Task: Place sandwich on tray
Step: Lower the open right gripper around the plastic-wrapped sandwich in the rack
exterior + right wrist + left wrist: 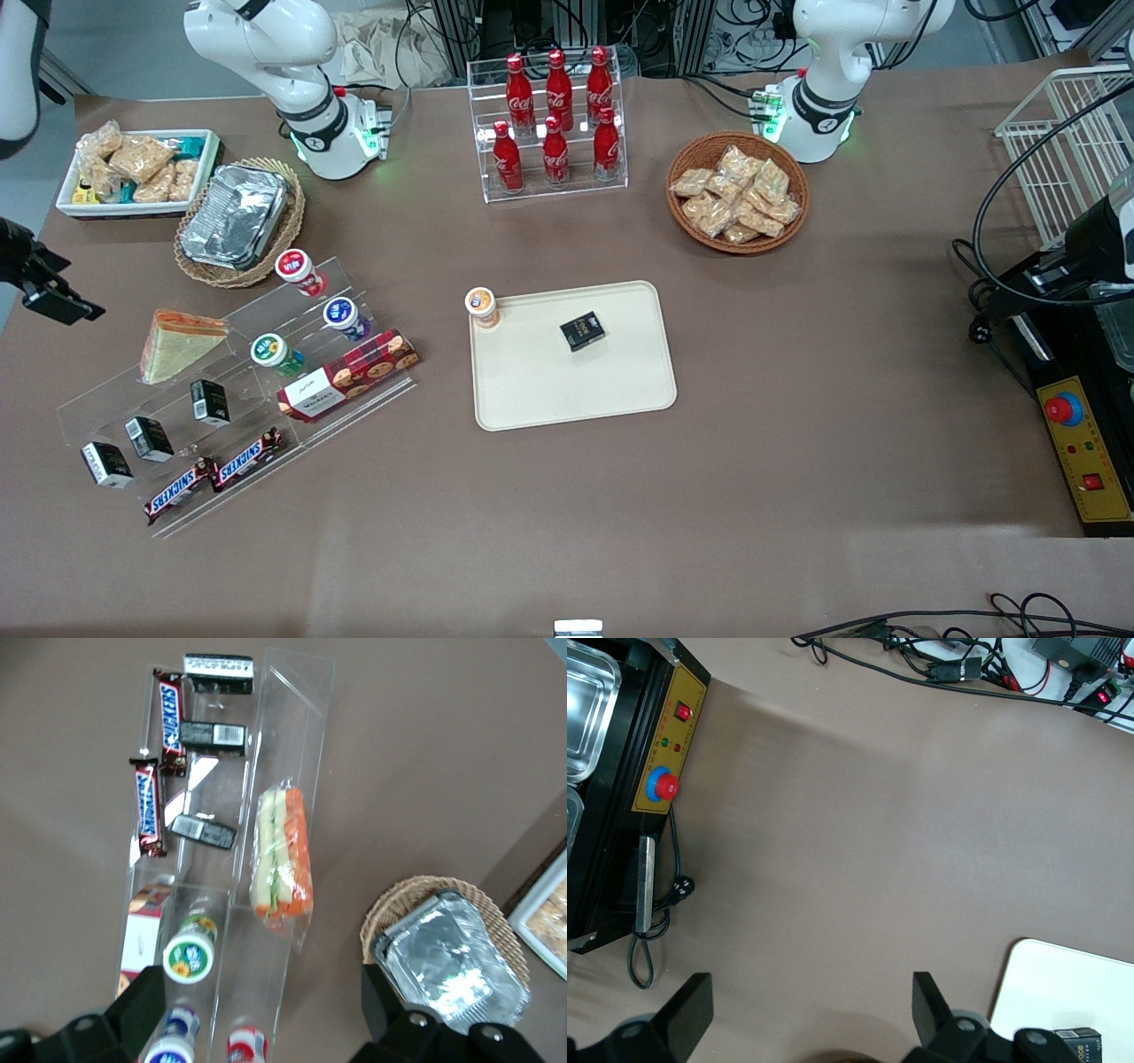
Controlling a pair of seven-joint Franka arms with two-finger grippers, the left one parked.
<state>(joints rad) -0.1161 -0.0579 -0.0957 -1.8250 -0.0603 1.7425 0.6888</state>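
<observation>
Open pincer (257, 1010) above sandwich (282, 859) — Snickers bars (159, 753) beside

Below your black gripper (257, 1028) you see the sandwich (282, 855): cream bread with orange and green filling. Beside it lie red-and-blue Snickers bars (168, 713) and a silver foil container (452, 966). Well away from it, the tray (576, 390) is plain cream-beige.

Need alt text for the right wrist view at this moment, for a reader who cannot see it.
The open gripper hangs above a clear acrylic display stand holding the wrapped sandwich. Snickers bars, small black boxes and capped cups sit on its other steps, and a foil container rests in a wicker basket beside the stand.
</observation>
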